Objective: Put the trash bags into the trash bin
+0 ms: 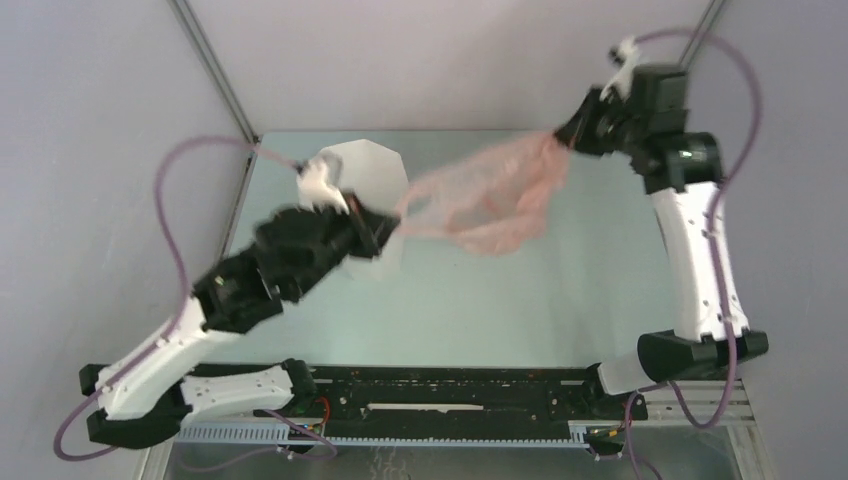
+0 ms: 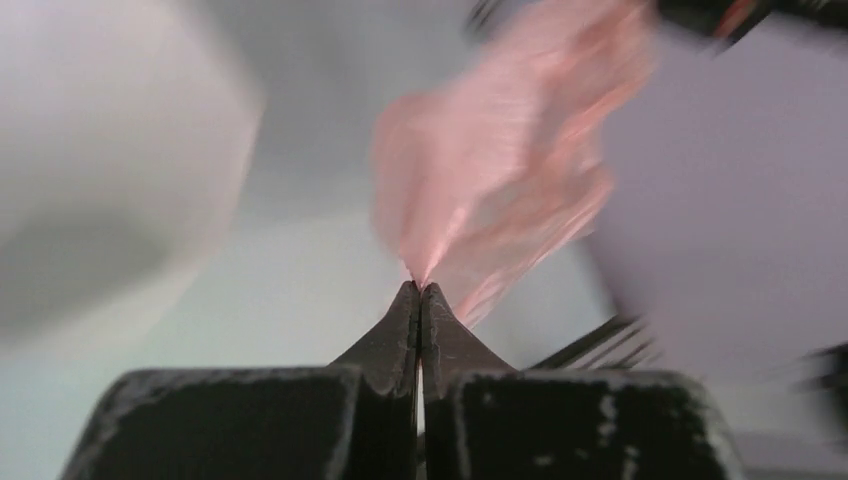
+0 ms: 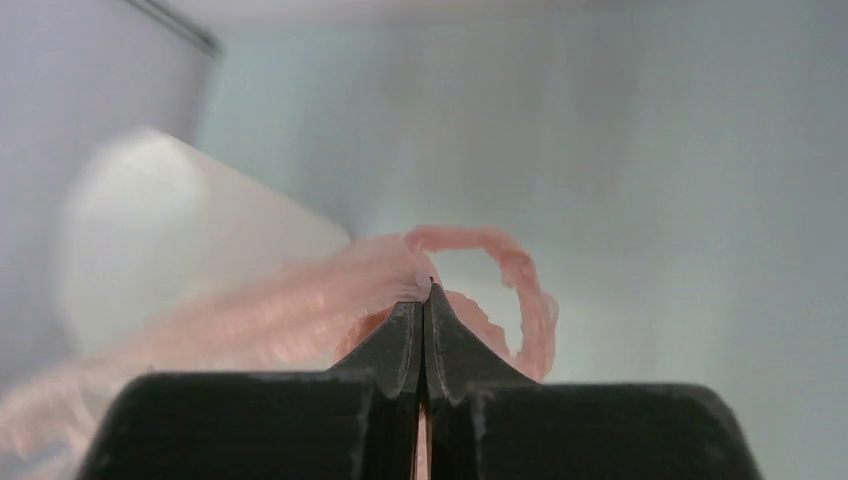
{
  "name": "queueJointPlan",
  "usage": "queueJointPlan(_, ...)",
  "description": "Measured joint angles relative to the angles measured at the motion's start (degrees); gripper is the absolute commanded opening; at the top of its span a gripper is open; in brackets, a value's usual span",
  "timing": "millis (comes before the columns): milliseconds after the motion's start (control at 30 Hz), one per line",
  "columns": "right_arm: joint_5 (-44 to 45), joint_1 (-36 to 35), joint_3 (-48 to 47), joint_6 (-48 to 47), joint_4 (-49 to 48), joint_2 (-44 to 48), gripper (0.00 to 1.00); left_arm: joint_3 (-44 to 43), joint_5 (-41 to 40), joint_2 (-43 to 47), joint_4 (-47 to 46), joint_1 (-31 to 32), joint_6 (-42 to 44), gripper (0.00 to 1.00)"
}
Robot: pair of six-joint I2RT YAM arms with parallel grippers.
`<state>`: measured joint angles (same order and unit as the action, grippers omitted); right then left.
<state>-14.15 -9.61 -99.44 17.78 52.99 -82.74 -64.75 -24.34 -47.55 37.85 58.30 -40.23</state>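
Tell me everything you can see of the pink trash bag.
The trash bag is thin, translucent pale-pink film, wrinkled and bunched. It is stretched in the air above the table, one end pinched in the shut left end effector, the other in the shut right end effector, its middle sagging. A handle-like loop shows in the right wrist view. It hangs beside the white bin, not inside.

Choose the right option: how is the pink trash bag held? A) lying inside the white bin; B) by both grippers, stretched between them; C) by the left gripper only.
B: the left gripper and the right gripper each pinch one end of the pink trash bag, stretched between them.
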Motion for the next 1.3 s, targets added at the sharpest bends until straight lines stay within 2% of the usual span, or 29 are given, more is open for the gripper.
queueJointPlan(100, 1.79, -2.91, -22.86, -1.84, 1.42, -0.44, 0.0, -27.54, -0.09, -11.78, -3.26, 0.68, 8.2, 0.0)
queueJointPlan(167, 2.49, -8.72, -25.09, -2.8, -2.19, 5.31, 0.01, -38.49, -1.49, -15.93, -8.28, 1.7, 12.72, 0.0)
queueJointPlan(200, 2.45, -11.28, -20.48, -3.1, -4.9, 9.75, 0.02, -39.3, -2.36, -15.96, -9.64, 1.99, 13.81, 0.0)
queueJointPlan(267, 2.51, -14.03, -3.19, -3.08, -12.5, 22.82, 0.0, -34.62, -4.66, -13.77, -10.73, 2.12, 14.1, 0.0)
queueJointPlan(300, 3.06, -13.94, 6.19, -2.36, -15.93, 29.35, 0.0, -28.2, -5.44, -11.58, -10.19, 2.03, 12.79, 0.0)
queueJointPlan(333, 3.17, -13.4, 16.92, -1.07, -19.21, 35.43, 0.0, -26.69, -5.53, -11.34, -9.81, 1.92, 12.55, 0.0)
queueJointPlan(400, 0.02, -12.24, 32.5, 2.05, -21.42, 39.06, 0.0, -13.77, -3.58, -11.15, -10.75, 2.75, 9.07, 0.0)
queueJointPlan(500, -4.72, -12.63, 49.51, 5.6, -22.18, 28.72, 0.0, 4.59, -0.28, -14.49, -7.04, 5.77, 4.44, 0.0)
queueJointPlan(567, -5.55, -13.73, 55.12, 6.49, -17.99, 18.34, 0.0, 10.49, 1.57, -16.63, -1.05, 6.88, 3.08, 0.0)
queueJointPlan(600, -5.84, -13.77, 55.56, 6.58, -15.02, 16.7, 0.0, 10.75, 1.97, -16.63, 1.57, 6.78, 2.93, 0.0)
queueJointPlan(667, -6.6, -12.55, 48.85, 5.92, -6.49, 16.2, 0.0, 6.99, 2.49, -15.21, 3.63, 4.68, 3.72, 0.0)
queueJointPlan(733, -6.75, -9.81, 30.58, 4.57, -2.32, 14.23, 0.0, -5.25, 2.69, -15.72, 5.11, 1.81, 5.79, 0.0)
queueJointPlan(767, -6.58, -9.05, 22.01, 3.8, -1.92, 12.61, 0.0, -14.05, 2.67, -17.0, 4.55, 0.76, 7.1, 0.0)
queueJointPlan(867, -4.46, -8.13, -8.17, 1.77, 0.66, 6.05, 0.0, -38.4, 2.78, -20.39, -3.15, 0.07, 11.32, 0.0)
queueJointPlan(900, -3.61, -8.66, -16.68, 1.31, -0.13, 4.72, 0.0, -42.45, 2.99, -19.8, -6.21, 0.22, 12.44, 0.0)
queueJointPlan(933, -2.93, -9.35, -19.98, 0.87, -2.16, 5.22, 0.0, -43.56, 3.02, -18.45, -8.37, 0.39, 13.11, 0.0)
queueJointPlan(967, -2.32, -10.51, -18.47, 0.57, -6.1, 8.61, 0.0, -41.59, 2.62, -15.65, -11.45, 0.42, 13.46, 0.0)
queueJointPlan(1033, -2.01, -11.85, -9.49, 0.72, -9.92, 16.94, 0.0, -34.64, 1.18, -9.16, -13.31, 0.37, 13.09, 0.0)
queueJointPlan(1133, -2.95, -12.28, 14.36, 2.8, -15.67, 31.85, 0.0, -16.39, 1.18, -1.57, -15.08, 0.33, 9.05, 0.0)
queueJointPlan(1200, -4.42, -12.94, 25.46, 4.17, -16.76, 33.09, 0.0, -3.93, 3.32, -1.46, -15.41, 1.36, 5.9, 0.0)
queueJointPlan(1300, -4.04, -17.9, 41.99, 6.27, -17.2, 25.59, 0.0, 12.26, 6.62, -7.72, -9.44, 6.95, 2.51, 0.0)
